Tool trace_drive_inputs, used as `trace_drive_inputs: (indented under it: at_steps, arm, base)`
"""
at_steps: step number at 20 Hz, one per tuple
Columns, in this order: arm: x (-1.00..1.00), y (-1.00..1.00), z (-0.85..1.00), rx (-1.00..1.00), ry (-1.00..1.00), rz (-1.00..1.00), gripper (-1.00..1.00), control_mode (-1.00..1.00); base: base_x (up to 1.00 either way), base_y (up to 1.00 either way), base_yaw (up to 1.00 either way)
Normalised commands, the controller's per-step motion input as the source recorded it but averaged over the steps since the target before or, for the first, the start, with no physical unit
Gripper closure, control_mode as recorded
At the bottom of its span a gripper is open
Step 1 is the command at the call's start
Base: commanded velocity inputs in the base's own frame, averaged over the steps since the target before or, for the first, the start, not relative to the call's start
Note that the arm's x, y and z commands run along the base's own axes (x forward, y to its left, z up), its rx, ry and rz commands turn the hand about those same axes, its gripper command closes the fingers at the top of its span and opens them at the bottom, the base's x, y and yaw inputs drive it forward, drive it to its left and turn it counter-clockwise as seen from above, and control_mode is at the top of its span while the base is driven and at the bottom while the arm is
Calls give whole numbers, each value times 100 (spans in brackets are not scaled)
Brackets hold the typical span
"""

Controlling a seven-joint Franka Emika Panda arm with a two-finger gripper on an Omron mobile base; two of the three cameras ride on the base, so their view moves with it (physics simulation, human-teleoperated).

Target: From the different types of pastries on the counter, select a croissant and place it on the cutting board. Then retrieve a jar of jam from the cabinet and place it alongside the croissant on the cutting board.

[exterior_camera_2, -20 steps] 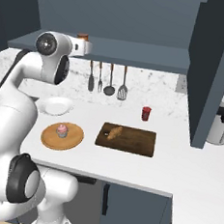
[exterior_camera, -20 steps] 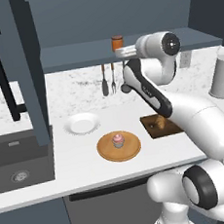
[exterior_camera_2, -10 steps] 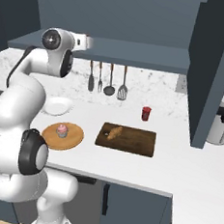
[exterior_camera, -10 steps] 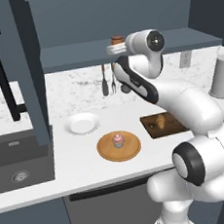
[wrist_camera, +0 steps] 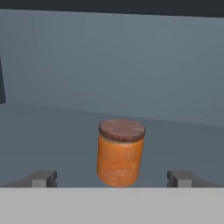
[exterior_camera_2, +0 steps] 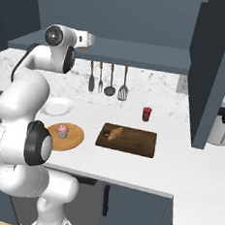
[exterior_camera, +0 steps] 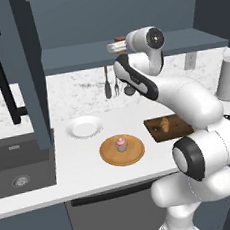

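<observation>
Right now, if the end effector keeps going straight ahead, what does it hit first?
Most likely the jar of jam, upright on the shelf, centred ahead of the open end effector; the remaining gap is hard to judge.

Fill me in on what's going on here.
The croissant already lies on the cutting board. The arm has reached up to the cabinet shelf, and the open gripper faces the jar of jam, one finger on each side, not yet closed on it. The cupcake sits on the round board.
</observation>
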Motion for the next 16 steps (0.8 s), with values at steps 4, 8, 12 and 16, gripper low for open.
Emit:
trace_drive_inputs:
  at_steps: [4,8,12,16]
  arm:
    - [0,0,0,0,0,0,-100,-100]
    - [14,0,0,0,0,0,-100,-100]
    - [30,0,0,0,0,0,-100,-100]
    - [20,0,-1,0,0,0,-100,-100]
  base:
    - [0,0,0]
    - [0,0,0]
    - [0,0,0]
    - [0,0,0]
